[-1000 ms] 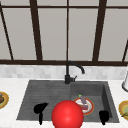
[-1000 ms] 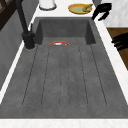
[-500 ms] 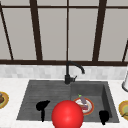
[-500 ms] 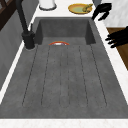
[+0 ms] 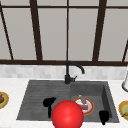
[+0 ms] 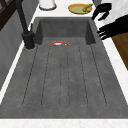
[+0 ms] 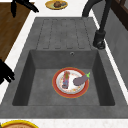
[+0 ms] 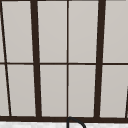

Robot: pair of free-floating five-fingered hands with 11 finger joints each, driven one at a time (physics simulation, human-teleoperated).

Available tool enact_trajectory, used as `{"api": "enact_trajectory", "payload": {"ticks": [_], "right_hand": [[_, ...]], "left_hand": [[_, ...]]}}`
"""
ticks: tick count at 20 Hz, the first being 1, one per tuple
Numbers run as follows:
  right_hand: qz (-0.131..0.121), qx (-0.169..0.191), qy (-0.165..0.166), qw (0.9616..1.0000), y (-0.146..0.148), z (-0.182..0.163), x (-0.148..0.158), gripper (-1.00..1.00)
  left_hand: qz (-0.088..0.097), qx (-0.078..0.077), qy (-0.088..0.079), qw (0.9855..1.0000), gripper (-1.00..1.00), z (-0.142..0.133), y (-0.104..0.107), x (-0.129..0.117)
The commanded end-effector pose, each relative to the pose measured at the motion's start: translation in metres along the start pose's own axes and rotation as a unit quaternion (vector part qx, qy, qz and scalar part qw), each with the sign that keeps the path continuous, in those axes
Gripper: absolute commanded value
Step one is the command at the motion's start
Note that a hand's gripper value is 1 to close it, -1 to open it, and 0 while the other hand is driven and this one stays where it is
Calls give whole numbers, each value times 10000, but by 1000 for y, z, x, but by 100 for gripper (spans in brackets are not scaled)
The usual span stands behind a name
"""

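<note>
Currently both hands hold nothing: left hand fingers loosely spread, right hand fingers unreadable. Risk: a blind reach knocks the eggplant off its plate, well away from the fingers.

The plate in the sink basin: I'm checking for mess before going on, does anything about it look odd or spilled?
Mildly odd: the plate lies flat in the sink basin with food on it, an eggplant and a reddish piece. Nothing looks spilled or broken.

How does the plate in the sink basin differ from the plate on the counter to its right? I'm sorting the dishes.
The plate in the basin has a red rim and white centre; the plate on the right counter is yellow with a greenish centre. The basin plate carries a purple eggplant and a reddish piece of food; the counter plate holds something small and greenish. The basin plate sits low inside the sink, the other up on the countertop. Both are round and lie flat.
</note>
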Motion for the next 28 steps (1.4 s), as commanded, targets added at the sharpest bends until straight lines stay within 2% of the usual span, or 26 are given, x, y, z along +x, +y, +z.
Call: {"api": "enact_trajectory", "payload": {"ticks": [1, 7, 16, 19, 28], "right_hand": [[0, 0, 0, 10000, 0, 0, 0, 0], [0, 0, 0, 10000, 0, 0, 0, 0], [0, 0, 0, 10000, 0, 0, 0, 0], [0, 0, 0, 10000, 0, 0, 0, 0], [0, 0, 0, 10000, 0, 0, 0, 0]], "left_hand": [[17, -103, -73, 9999, -100, -23, 4, -14], [23, -96, -36, 9999, -100, -63, 7, -32], [13, -157, 80, 9998, -100, -129, -2, -46], [132, -217, 137, 9996, -100, -148, -5, -49], [330, -301, 229, 9987, -100, -198, -22, -61]]}}
